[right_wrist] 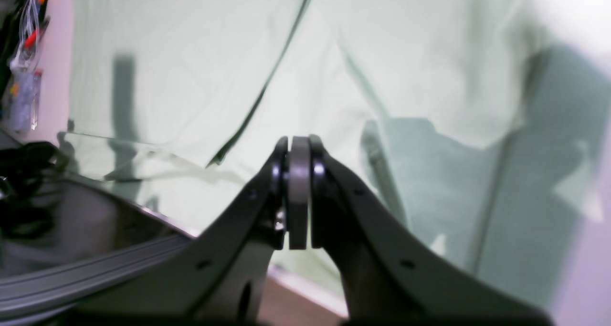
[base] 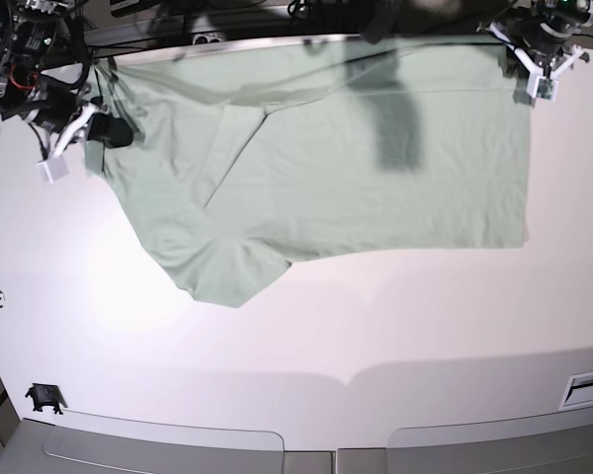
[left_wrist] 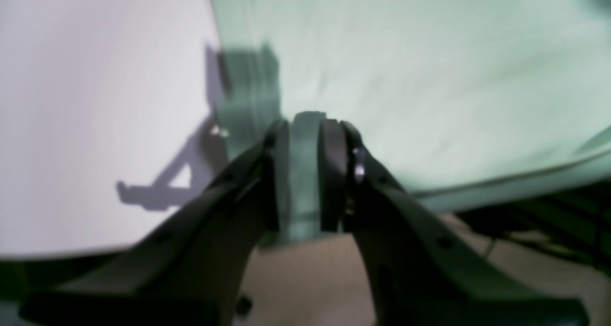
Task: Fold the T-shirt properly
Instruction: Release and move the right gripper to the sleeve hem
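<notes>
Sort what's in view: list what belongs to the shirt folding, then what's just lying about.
Part of the job:
- T-shirt, mint green, spread on the white table
- left gripper, with green cloth beneath its jaws
- right gripper, shut at the shirt's other end

Just lying about:
- small black clip near the table's front corner
- cables and electronics beyond the table edge

Pale mint-green T-shirt (base: 356,168) lies spread flat, one sleeve angled outward.

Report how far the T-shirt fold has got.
Done: the T-shirt lies spread on the table, one sleeve out flat. In hand: the right claw pinches the shoulder end; the left claw sits at the hem corner. Left: the remaining folds; one side with its sleeve is already folded in.
</notes>
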{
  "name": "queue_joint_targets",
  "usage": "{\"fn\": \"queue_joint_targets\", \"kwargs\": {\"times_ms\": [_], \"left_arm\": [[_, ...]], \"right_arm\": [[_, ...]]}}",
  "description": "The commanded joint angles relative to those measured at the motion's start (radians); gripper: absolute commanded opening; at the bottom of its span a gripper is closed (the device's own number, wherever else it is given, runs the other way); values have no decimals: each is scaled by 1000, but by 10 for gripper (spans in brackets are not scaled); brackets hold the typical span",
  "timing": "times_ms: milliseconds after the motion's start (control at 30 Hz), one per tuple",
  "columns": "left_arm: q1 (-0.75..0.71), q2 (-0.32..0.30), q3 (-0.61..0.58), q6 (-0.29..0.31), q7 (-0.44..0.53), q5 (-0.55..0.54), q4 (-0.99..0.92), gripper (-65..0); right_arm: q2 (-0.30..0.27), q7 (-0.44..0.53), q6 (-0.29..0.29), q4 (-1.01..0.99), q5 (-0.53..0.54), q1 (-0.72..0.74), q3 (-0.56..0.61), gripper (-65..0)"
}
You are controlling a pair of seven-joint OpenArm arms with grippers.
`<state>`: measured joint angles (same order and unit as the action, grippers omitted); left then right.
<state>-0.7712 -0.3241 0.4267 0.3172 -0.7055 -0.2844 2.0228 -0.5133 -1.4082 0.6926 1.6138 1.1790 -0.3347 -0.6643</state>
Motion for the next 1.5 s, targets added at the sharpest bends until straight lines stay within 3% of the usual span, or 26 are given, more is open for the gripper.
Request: {"fn": "queue_joint_targets", "kwargs": {"times_ms": [0,100,167,233,400,567,767,1033,1267,1467], "left_arm": [[-10,-9,6,0,26,-4,24,-543],[-10,-9,6,0,74,-4,36,-512],[-5,-9,6,0,95,-4,36,-464],[-5,-9,6,0,125,-4,36,-423],[-5,-9,6,0,210,-4,36,-413],[-5,-9,6,0,217,-4,36,-413],[-5,-9,6,0,217,-4,36,-413],[-5,-9,6,0,206,-5,36,-413],[-5,-9,6,0,206,-5,36,-413],[-4,-9,6,0,206,-5,36,-413]], "right_arm": [[-24,21,6,37,25,11,-25,-650],[-24,43,6,79,25,42,-67,-628],[-24,70,6,81,19,73,-80,-519],[-23,105,6,81,-23,107,-82,-455],[-1,224,6,80,-145,209,-82,-448],[3,295,6,71,-301,312,-59,-445],[3,389,6,-17,-430,370,63,-317],[3,562,6,-354,-563,529,199,-317],[3,568,6,-683,-578,684,209,-318],[5,581,6,-854,-580,719,209,-318]]}}
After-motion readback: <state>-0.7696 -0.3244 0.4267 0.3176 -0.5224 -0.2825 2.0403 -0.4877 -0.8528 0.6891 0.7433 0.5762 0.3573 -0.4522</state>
